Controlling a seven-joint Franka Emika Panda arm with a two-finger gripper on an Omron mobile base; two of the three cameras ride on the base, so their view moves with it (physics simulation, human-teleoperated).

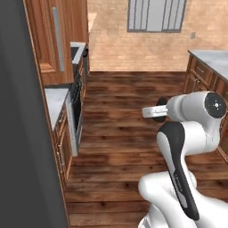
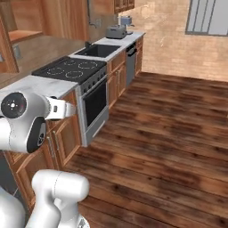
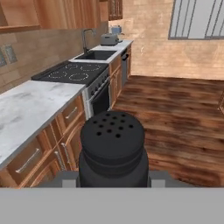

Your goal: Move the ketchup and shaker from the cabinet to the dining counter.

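right now the shaker (image 3: 112,148) sits upright between the two fingers of the hand (image 3: 112,181), its black perforated top facing the hand camera and its body filling the low middle of that view. the hand is clamped on the shaker, one finger at each side of its base, and it is carried in the air above the wooden floor (image 3: 175,113), well apart from any shelf or table.

to the shaker's left in the hand view runs a marble table (image 3: 30,109) over wooden drawer fronts with bar handles. beyond it comes a black stove top (image 3: 72,72) with an oven door beneath, then a sink (image 3: 97,54) with a tall tap, and a toaster (image 3: 109,39) at the far end of that run. a brick-tiled wall with a shuttered window (image 3: 197,19) closes the room at the back.

in the right base view the arm's white wrist reaches out level beside the stove (image 2: 71,69) and the near table (image 2: 44,87). in the left base view the cabinet (image 1: 53,35) with a long vertical bar handle stands at the upper left, and the dining counter (image 1: 213,58) shows at the right edge, across the floor from the arm.
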